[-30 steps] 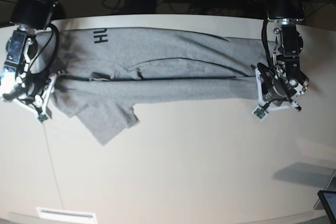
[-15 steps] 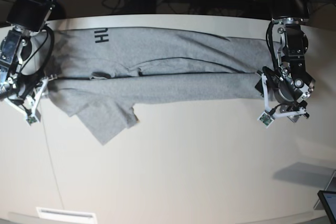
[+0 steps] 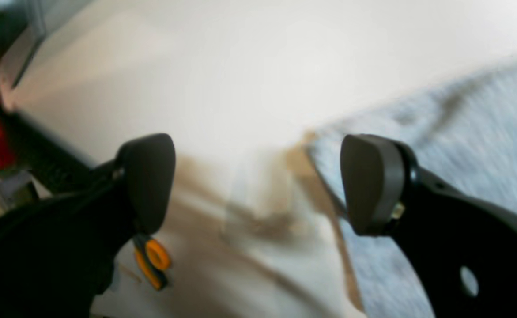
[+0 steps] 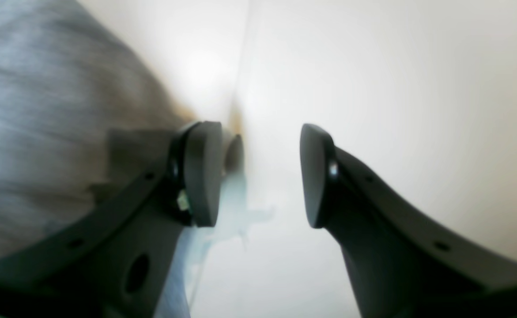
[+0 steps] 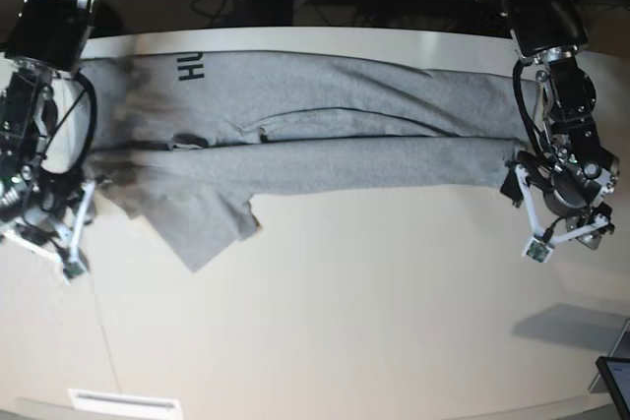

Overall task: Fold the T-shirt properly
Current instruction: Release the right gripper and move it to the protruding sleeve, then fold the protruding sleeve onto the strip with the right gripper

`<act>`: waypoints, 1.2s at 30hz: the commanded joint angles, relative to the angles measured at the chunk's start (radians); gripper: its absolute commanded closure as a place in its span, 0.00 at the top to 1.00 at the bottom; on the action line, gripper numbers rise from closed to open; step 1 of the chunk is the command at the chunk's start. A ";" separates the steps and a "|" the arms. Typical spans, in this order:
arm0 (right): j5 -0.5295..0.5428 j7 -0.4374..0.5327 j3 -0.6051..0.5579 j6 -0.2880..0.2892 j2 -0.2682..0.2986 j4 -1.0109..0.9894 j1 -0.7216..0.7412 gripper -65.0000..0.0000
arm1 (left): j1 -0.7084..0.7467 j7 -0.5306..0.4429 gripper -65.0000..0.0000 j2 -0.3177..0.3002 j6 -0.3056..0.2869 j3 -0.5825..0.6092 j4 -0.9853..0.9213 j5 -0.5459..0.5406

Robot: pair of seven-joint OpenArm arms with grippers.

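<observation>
The T-shirt [image 5: 315, 140] is laid out on the table [image 5: 345, 322] as a long band with its long edges folded in toward a middle seam, though one sleeve is left sticking out below the band near its lettered end. The left gripper [image 3: 258, 183] is spread wide and empty just off the plain end, and the right gripper [image 4: 260, 174] is parted and empty just off the lettered end. The lengthwise fold is judged done, while tucking the sleeve and folding the band end to end are judged left.

A wide, smooth cream-white table [image 5: 345, 312] carries a heather-grey cotton T-shirt [image 5: 325, 130], folded into a long band across its far half, one sleeve [image 5: 202, 228] splayed toward the near side.
</observation>
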 commanded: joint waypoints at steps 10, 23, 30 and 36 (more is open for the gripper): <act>0.005 0.018 -0.252 0.001 -0.082 -0.173 0.212 0.48 | 0.025 -0.011 0.88 -0.016 0.007 -0.087 0.009 -0.001; 0.006 0.181 -0.312 0.046 -0.151 -0.690 0.434 0.49 | 0.068 -0.013 0.88 -0.016 0.007 -0.150 0.005 -0.001; 0.006 0.253 -0.318 0.046 -0.143 -0.833 0.500 0.57 | 0.079 -0.014 0.88 -0.016 0.007 -0.147 0.002 -0.001; 0.005 0.282 -0.319 0.046 -0.143 -0.865 0.530 0.57 | 0.080 -0.014 0.88 -0.016 0.007 -0.145 0.002 -0.001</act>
